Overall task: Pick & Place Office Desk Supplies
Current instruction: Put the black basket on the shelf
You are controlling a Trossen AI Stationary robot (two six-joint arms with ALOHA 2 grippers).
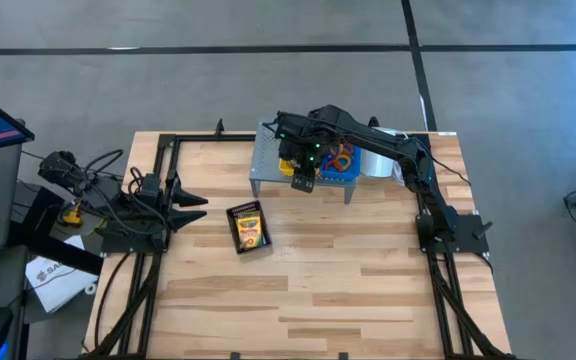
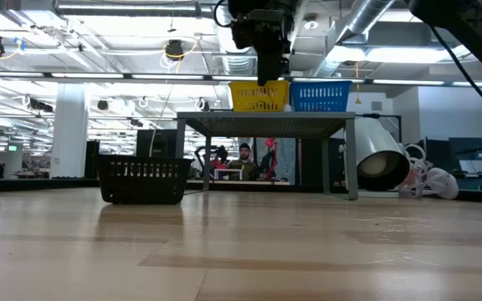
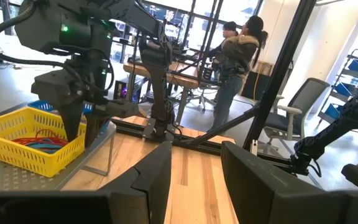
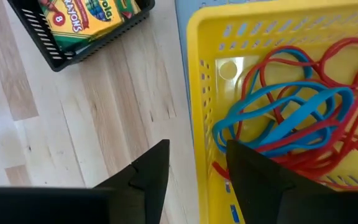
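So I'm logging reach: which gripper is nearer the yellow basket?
Right. The right gripper hangs over the yellow basket on the riser; the left gripper waits far off at the table's left.

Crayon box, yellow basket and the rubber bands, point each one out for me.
crayon box [image 1: 249, 227]: high view, middle of its lid.
yellow basket [image 4: 199, 118]: right wrist view, its perforated side wall.
rubber bands [image 4: 303, 115]: right wrist view, a blue loop in the tangle.

One camera looks straight down on the pale wooden worktop [image 1: 308, 290]; another sits level at its surface; only the right wrist camera sees the yellow plastic basket [image 4: 199, 93] close up.
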